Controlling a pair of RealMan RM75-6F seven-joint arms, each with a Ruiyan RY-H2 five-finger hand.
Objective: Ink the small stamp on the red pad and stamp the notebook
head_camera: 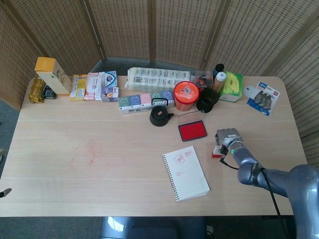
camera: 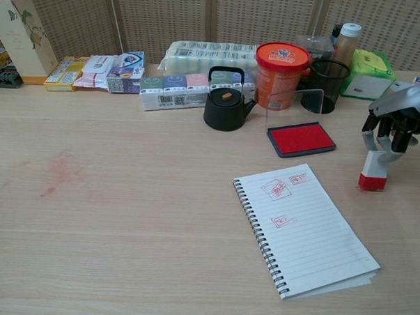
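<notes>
Gripping small stamp (camera: 373, 169) from above with right hand (camera: 393, 125), stamp standing upright, red base down on table (camera: 124, 216), to the right of notebook (camera: 301, 228). Lying up and to the left of that hand: red pad (camera: 301, 138), uncovered, nearest to the right arm. Left hand's fingertips just showing at left edge of head view.

The right arm, grey and metallic, reaches in from the near right corner toward the middle right of the table. Its right hand (camera: 394, 124) hangs wrist-high with fingers (camera: 382, 137) pointing down, pinching the top of a small white stamp with a red base (camera: 372, 171). Only the left hand's fingertips show, at the left edge of the head view.
</notes>
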